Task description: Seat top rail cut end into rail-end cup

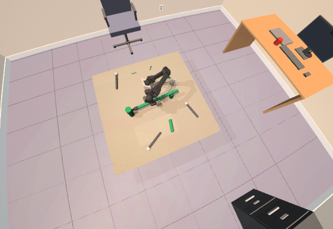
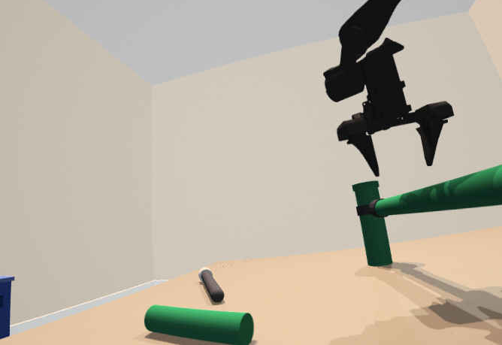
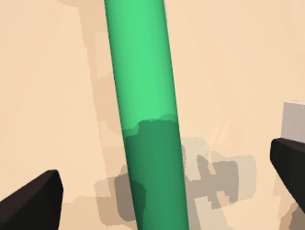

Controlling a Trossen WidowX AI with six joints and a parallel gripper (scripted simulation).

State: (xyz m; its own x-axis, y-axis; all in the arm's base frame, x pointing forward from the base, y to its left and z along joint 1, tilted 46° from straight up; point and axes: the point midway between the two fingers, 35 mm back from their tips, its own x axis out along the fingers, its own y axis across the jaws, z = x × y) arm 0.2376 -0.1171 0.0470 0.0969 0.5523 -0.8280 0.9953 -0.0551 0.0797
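The rail (image 1: 166,95) (image 2: 446,192) (image 3: 147,69) is seen below the jaws, apart from them, with its end met by the cup (image 1: 135,108) (image 2: 373,207) at the post (image 1: 131,114) (image 2: 375,239). Whether the rail is fully seated cannot be told. In the top view, the rail is laid on a line from 8 o'clock to 2 o'clock, and the post is found at 8 o'clock from the jaws. In the wrist view, the rail is seen running from just before 12 o'clock to nearly 6 o'clock, framed by the widely parted fingertips (image 2: 375,166). The jaws are spread wide, with nothing gripped.

The post is ringed by a dark band (image 2: 364,210) not far under its cap (image 1: 128,110) (image 2: 366,186), and the cup is carried at the band's rail side.

The arm (image 1: 161,82) (image 2: 377,12) is bent sharply at the elbow: in the top view it is extended toward 2 o'clock from its base, then folded back toward 7 o'clock. In the exterior view its forearm is brought down from 1 o'clock, and the jaws are pointed at about 6 o'clock, slightly tilted.

On the bench (image 1: 107,139) (image 2: 284,284) (image 3: 46,69), a short green pipe (image 1: 171,125) (image 2: 198,325) is laid at 5 o'clock from the jaws in the top view.
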